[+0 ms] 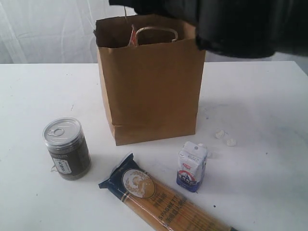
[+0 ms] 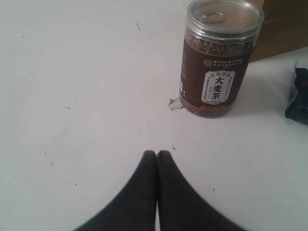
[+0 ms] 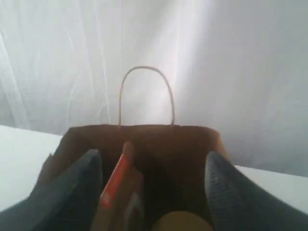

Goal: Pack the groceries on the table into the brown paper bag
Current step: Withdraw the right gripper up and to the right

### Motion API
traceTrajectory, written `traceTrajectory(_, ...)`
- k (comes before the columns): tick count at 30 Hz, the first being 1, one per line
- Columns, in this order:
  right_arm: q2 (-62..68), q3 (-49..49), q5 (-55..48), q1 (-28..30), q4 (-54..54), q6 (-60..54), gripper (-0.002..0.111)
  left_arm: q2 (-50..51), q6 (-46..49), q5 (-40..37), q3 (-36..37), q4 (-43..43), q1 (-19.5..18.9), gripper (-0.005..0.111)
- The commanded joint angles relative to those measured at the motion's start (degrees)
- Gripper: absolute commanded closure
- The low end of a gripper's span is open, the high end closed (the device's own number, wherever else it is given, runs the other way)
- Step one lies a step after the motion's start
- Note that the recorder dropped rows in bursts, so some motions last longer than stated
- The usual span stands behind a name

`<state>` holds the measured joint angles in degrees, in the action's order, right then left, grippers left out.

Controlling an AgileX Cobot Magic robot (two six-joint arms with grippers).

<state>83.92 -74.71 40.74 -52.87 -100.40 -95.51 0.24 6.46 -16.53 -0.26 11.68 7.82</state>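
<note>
The brown paper bag [image 1: 149, 91] stands upright at the middle of the table [image 1: 269, 106]. The right arm [image 1: 231, 24] hangs over the bag's mouth. My right gripper [image 3: 153, 155] is open above the bag [image 3: 144, 139] with nothing between its fingers. Inside lean the brown pouch with orange label [image 3: 118, 180] and a rounded yellowish top [image 3: 183, 222] that I cannot identify. The silver-topped can [image 1: 66, 148], the spaghetti packet [image 1: 159, 199] and the small white-blue carton [image 1: 192, 166] sit in front of the bag. My left gripper [image 2: 157, 153] is shut and empty, short of the can [image 2: 219, 57].
Two small white crumpled scraps [image 1: 220, 134] lie right of the bag's base. A tiny clear scrap [image 2: 174, 103] lies against the can's foot. White curtain hangs behind the table. One twisted paper handle [image 3: 147, 91] rises from the bag's far rim.
</note>
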Motion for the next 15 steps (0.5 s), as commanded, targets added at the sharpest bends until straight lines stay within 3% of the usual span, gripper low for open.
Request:
traceTrajectory(1, -4.2, -0.5, 7.3, -0.2, 0.5, -4.8, 0.056, -0.2, -0.4, 0.2, 0.3, 0.9, 0.3, 0.107)
traceTrajectory(6, -6.3, -0.5, 23.2, -0.2, 0.5, -27.3, 0.087, -0.2, -0.4, 0.2, 0.3, 1.0, 0.3, 0.107)
traceTrajectory(9, -6.3, 0.3, 29.2, 0.5, 0.5, -27.3, 0.108, -0.2, -0.4, 0.2, 0.3, 1.1, 0.3, 0.107)
traceTrajectory(15, -6.4, 10.1, 29.2, 5.0, 0.5, -27.3, 0.108, -0.2, -0.4, 0.2, 0.3, 1.1, 0.3, 0.107)
